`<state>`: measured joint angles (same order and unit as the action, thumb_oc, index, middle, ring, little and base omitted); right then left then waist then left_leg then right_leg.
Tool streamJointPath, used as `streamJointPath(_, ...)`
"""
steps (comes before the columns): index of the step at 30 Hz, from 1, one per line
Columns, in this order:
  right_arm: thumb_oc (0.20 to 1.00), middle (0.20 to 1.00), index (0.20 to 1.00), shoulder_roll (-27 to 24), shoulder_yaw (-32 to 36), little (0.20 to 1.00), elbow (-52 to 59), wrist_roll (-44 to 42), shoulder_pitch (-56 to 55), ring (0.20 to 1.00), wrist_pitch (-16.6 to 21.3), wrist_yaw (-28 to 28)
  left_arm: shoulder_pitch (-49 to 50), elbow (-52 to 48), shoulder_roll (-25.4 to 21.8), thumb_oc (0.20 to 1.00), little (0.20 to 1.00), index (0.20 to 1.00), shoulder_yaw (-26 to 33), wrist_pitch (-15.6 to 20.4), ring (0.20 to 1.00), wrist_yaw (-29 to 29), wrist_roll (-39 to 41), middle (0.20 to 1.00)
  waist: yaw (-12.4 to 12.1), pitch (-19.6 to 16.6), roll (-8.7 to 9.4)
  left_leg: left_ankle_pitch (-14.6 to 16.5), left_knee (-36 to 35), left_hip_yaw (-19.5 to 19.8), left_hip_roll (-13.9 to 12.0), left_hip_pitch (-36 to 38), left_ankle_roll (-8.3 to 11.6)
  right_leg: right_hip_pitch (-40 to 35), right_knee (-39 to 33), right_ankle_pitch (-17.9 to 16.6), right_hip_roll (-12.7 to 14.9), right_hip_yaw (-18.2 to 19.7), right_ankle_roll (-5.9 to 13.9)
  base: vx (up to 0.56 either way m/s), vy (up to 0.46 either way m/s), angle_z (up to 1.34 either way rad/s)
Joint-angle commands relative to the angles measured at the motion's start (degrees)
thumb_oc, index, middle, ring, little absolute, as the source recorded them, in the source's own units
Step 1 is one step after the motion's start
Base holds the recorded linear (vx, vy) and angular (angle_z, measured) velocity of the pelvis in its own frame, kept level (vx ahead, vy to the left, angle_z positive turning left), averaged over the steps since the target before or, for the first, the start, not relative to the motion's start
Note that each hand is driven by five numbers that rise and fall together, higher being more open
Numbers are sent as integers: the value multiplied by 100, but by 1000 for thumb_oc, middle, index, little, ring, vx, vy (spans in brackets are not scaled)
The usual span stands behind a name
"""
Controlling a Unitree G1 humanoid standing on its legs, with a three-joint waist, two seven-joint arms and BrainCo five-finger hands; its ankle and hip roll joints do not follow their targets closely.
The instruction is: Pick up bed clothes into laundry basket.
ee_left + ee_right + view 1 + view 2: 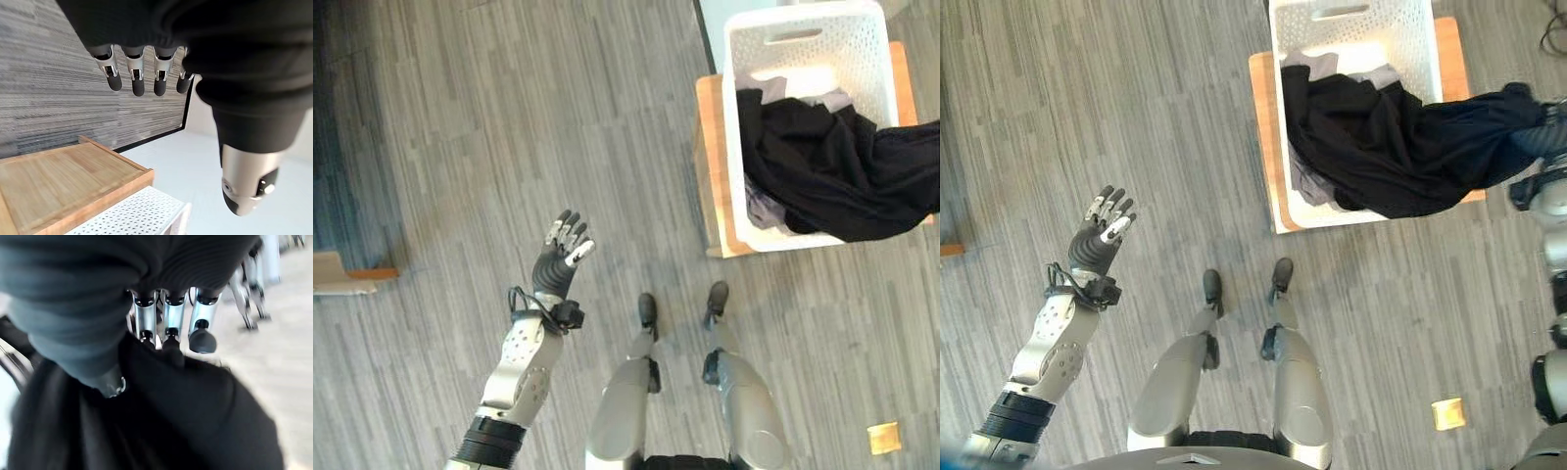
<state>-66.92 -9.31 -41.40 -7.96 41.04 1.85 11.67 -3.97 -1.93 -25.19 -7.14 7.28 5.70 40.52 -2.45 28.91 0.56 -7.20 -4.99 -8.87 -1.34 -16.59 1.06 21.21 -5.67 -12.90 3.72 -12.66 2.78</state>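
A white perforated laundry basket (803,39) stands on a low wooden platform (710,147) ahead and to the right. A black garment (822,166) lies heaped in it and stretches out over the right rim to my right hand (1545,137). In the right wrist view the fingers (146,318) dip into the black cloth (171,421) and hold it, with the tip of the thumb in the fabric. A pale grey piece of clothing (764,211) shows under the black one. My left hand (563,257) is raised over bare floor to the left, with fingers (137,81) straight and holding nothing.
A small yellow square (883,437) lies on the grey plank floor at the lower right. A beige object with an orange edge (337,274) sits at the far left. A pale wall stands behind the basket.
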Motion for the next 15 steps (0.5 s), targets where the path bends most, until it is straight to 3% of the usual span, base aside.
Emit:
streamJointPath(1, 200, 200, 200, -295, -1, 200, -75, -317, 289, 200, 236, 176, 527, -217, -502, 1000, 1000, 1000, 181, 234, 1000, -179, 380, 1000, -266, -686, 528, 336, -1, 557, -4, 130, 210, -333, 67, 458, 390, 59, 725, 26, -1, 5)
streamJointPath(8, 200, 200, 200, -207, -88, 200, -176, -364, 379, 200, 173, -2, 799, -61, -488, 1000, 1000, 1000, 339, 151, 1000, -297, 524, 1000, -434, -897, 704, 387, -1, 652, 15, 304, 164, -545, 67, 506, 397, -36, 723, 16, -5, 4)
streamJointPath(15, 200, 200, 200, -364, -1041, 200, -16, -255, 1431, 200, 183, -147, 1042, 4, -557, 1000, 1000, 1000, 458, 103, 1000, -376, 490, 1000, -628, -1053, 896, 403, -1, 720, 16, 345, 139, -625, 67, 507, 405, -86, 735, 5, 1, 6)
